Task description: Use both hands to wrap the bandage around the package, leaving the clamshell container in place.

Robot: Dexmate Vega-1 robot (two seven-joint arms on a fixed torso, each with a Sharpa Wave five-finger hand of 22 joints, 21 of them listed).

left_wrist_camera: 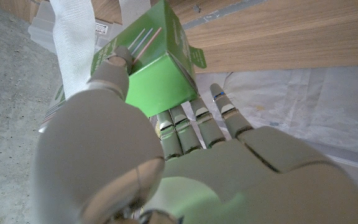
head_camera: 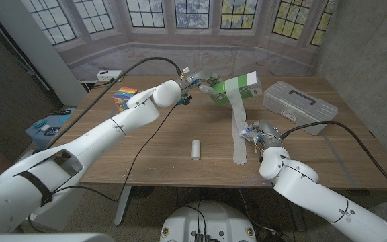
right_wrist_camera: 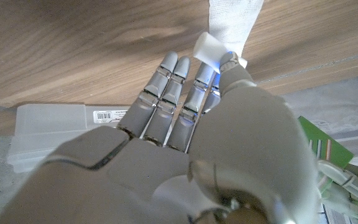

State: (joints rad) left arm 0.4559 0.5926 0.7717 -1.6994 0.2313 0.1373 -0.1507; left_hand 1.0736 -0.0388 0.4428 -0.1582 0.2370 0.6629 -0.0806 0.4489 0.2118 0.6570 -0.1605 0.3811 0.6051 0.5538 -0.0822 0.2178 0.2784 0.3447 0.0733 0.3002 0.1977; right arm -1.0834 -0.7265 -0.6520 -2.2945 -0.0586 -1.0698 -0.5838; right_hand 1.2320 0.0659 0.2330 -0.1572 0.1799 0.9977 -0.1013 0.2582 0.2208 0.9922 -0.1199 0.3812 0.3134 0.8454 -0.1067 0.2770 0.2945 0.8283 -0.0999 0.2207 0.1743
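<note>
Starting at the upper left of the head view, a rainbow-coloured block (head_camera: 124, 96) sits on the wooden table (head_camera: 153, 154) near its far edge. Right of it, the left hand (head_camera: 195, 83) grasps the green package (head_camera: 242, 86) and holds it raised above the table in the upper middle of the frame; the left wrist view shows its thumb (left_wrist_camera: 114, 71) pressed on the package's (left_wrist_camera: 157, 65) side and the other fingers (left_wrist_camera: 188, 127) under its end. A white bandage (head_camera: 236, 124) hangs from the package down to the tabletop and trails toward the near edge. Low in the middle, a small white roll (head_camera: 195, 149) lies alone on the wood. Right of centre, the right hand (head_camera: 255, 132) is at the strip; the right wrist view shows the bandage (right_wrist_camera: 229, 28) pinched between thumb (right_wrist_camera: 238, 71) and fingertips. At the upper right, the translucent clamshell container (head_camera: 299, 106) rests on the table, closed, apart from both hands.
</note>
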